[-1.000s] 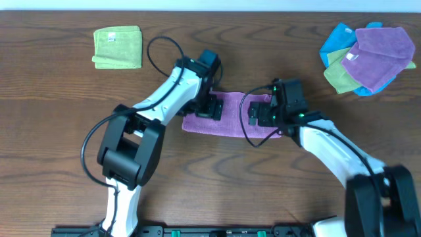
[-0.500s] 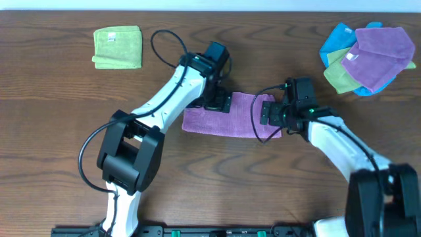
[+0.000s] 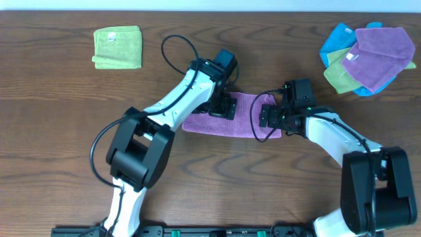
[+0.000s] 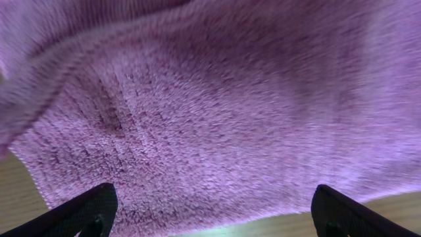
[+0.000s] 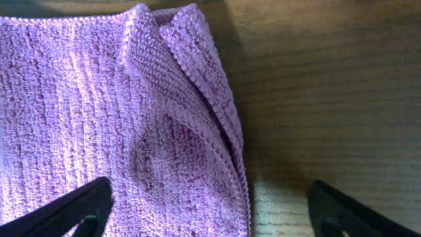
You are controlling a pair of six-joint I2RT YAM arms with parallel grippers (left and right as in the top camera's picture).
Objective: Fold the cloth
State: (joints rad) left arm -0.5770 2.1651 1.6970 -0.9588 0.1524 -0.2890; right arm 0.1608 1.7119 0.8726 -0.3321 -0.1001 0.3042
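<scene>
The orchid cloth [image 3: 240, 118] lies folded into a strip on the middle of the table. My left gripper [image 3: 222, 106] hovers over its upper left part, jaws open wide, and the left wrist view is filled with the cloth's terry pile [image 4: 217, 112]. My right gripper [image 3: 268, 118] is open over the cloth's right end. The right wrist view shows the cloth's layered hemmed edge [image 5: 197, 125], with one jaw over the cloth and the other over bare wood. Neither gripper holds anything.
A lime-green folded cloth [image 3: 118, 47] lies at the back left. A heap of cloths with a lilac-violet one on top [image 3: 378, 56] and blue and green ones under it sits at the back right. The brown wood table [image 3: 59, 131] surrounds the cloth.
The left gripper has moved right and slightly back over the cloth. The right gripper has shifted right toward the cloth's right end. The cloth stays flat.
</scene>
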